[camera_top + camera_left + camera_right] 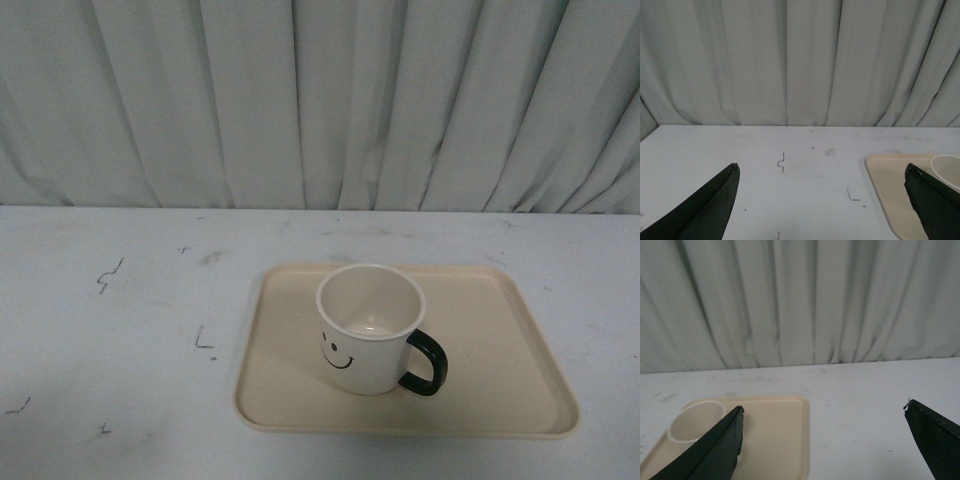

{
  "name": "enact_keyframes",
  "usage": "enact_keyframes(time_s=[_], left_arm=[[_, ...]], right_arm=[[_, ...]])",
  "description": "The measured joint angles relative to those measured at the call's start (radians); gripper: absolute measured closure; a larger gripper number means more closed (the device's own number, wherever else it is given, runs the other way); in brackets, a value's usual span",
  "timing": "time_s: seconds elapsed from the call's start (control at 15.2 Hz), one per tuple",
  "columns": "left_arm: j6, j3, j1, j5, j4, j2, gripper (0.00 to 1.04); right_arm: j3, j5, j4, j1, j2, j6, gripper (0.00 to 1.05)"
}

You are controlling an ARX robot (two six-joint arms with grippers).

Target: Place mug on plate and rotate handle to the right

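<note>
Pale pleated curtain (320, 100) is seen behind a scuffed white table (120, 300) in all three views. Only in the front view are the task's things given whole: the mug (365, 350) is stood upright on the plate (500, 340), near its middle, with its smiley (336, 352) turned to the camera and its handle (428, 365) pointed right. The pincers are seen only from the wrists. The left pincer (821, 167) is spread wide with nothing held, and bare table lies between its fingers (705, 210). A corner of the plate and a sliver of the mug's rim are glimpsed ahead, beside one finger. The right pincer (823, 406) is likewise held wide apart and empty. The mug is partly hidden behind one of its fingers, and the plate's far corner lies ahead between the two. Handle and smiley cannot be made out from either wrist.
</note>
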Motion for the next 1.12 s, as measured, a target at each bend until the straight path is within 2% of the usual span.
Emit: enact_keyframes(time_s=[0.2, 0.33, 0.59, 0.79, 0.99, 1.12], left_arm=[[0.000, 0.000, 0.000, 0.000, 0.000, 0.000, 0.07], [0.000, 0.000, 0.000, 0.000, 0.000, 0.000, 0.07], [0.000, 0.000, 0.000, 0.000, 0.000, 0.000, 0.07], [0.000, 0.000, 0.000, 0.000, 0.000, 0.000, 0.07], [0.000, 0.000, 0.000, 0.000, 0.000, 0.000, 0.07], [0.000, 0.000, 0.000, 0.000, 0.000, 0.000, 0.07]], right_arm=[[0.146, 0.024, 0.186, 0.085, 0.393, 0.062, 0.06], [0.318, -0.035, 0.218, 0.104, 0.724, 0.110, 0.06], [0.591, -0.206, 0.043, 0.113, 1.128, 0.109, 0.06], [0.750, -0.277, -0.024, 0.158, 1.317, 0.145, 0.06], [0.837, -0.263, -0.037, 0.212, 1.436, 0.167, 0.06], [0.903, -0.190, -0.047, 0.257, 1.521, 0.162, 0.06]])
